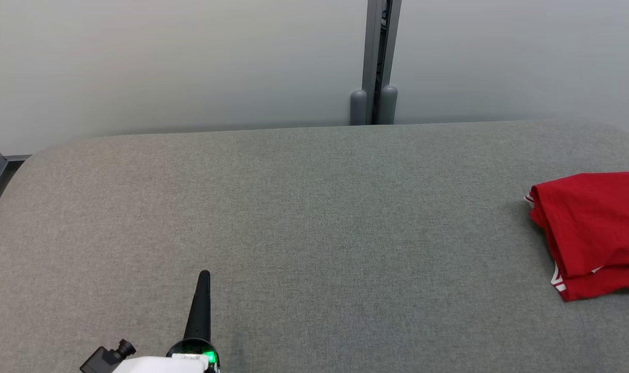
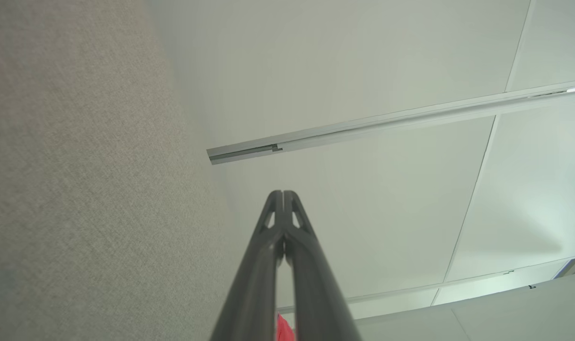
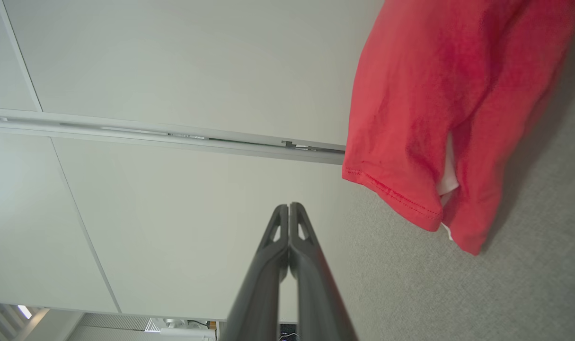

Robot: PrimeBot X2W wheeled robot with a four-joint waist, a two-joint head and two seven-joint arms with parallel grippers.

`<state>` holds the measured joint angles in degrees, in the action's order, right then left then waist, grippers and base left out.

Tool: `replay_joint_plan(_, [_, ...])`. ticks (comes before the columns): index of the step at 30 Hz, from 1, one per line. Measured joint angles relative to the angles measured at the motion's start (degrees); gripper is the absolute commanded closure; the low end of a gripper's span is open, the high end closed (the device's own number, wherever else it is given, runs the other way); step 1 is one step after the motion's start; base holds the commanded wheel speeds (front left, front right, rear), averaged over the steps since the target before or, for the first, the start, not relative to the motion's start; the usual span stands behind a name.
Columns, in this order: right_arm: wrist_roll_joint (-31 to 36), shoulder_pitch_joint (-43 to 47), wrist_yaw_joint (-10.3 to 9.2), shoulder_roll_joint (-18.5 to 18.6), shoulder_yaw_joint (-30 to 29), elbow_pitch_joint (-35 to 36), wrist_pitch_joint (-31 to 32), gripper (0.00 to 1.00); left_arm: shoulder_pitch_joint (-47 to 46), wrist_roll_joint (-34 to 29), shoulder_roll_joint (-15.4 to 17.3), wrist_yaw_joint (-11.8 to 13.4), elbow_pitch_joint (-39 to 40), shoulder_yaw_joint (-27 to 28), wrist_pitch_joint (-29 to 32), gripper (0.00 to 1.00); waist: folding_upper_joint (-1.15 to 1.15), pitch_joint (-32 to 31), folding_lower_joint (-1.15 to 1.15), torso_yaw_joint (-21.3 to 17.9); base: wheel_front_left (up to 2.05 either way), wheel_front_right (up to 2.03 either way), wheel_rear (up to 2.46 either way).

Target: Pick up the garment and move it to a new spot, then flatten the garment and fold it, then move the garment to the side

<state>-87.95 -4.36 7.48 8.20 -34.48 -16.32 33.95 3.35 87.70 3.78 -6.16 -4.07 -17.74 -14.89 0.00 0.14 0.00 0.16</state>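
**A:** Status, left to right?

**B:** My left gripper [image 1: 204,275] is low over the near-left of the grey table [image 1: 314,207]. Its fingers are pressed together with nothing in them. Reads as a rest pose, well apart from the cloth. My right gripper [image 3: 288,207] is the same, fingers together and empty, with the cloth near its tips but not touching.

**A:** Garment?

**B:** The red garment [image 1: 591,233] lies at the table's right end, running out of my head view. It's folded in layers with white trim peeking out. Folded and off to the side, so I judge the last step done.

**A:** Counts?

**B:** One garment, two grippers, one table.
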Motion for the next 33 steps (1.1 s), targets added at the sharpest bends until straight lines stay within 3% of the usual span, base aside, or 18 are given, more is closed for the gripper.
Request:
replay_joint_plan(15, [-5.4, -1.2, 0.0, 0.1, -2.9, -1.3, 3.6, 1.0, 0.0, 4.4, -1.0, -1.2, 0.1, 0.0, 0.0, 1.0, 0.0, 0.0, 0.0, -0.1, 0.0, 0.0, 0.0])
replay_joint_plan(33, [-5.2, -1.6, 0.0, -0.1, -3.8, -1.3, 4.1, 1.0, 0.0, 4.6, -1.1, -1.3, 0.2, 0.0, 0.0, 1.0, 0.0, 0.0, 0.0, -0.1, 0.0, 0.0, 0.0])
